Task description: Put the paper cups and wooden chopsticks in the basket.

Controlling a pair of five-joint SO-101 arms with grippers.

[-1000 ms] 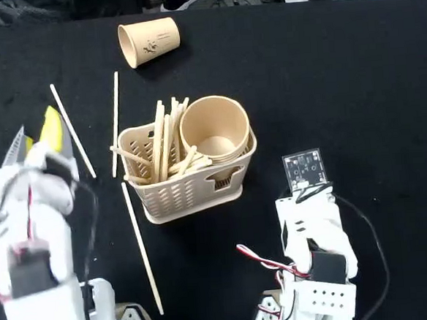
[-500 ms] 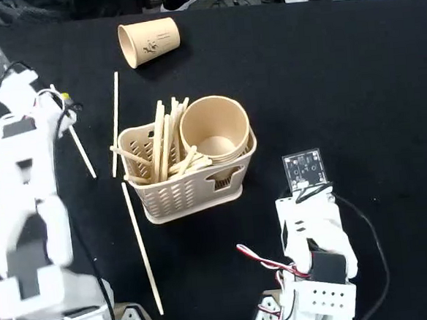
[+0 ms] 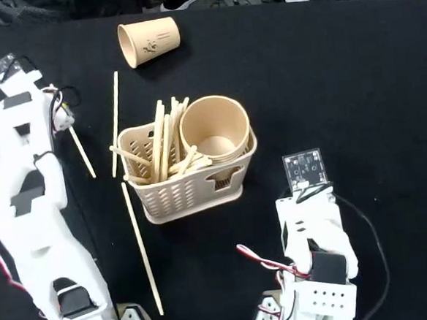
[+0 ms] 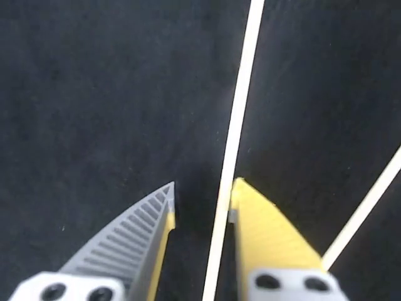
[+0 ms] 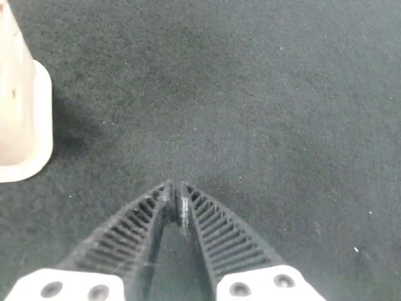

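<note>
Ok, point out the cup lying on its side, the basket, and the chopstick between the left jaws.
Paper cup [image 3: 150, 41], high view, side wall.
Basket [image 3: 187, 195], high view, front wall.
Chopstick [image 4: 236, 125], left wrist view, mid-shaft.

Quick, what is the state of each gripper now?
Left gripper: open, a chopstick between its fingers.
Right gripper: closed, holding nothing.

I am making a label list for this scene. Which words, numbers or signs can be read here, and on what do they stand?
None can be read.
Tan paper cup lying on its side: small dark print, too small to read.
Beige slotted plastic basket: no text seen.
</note>
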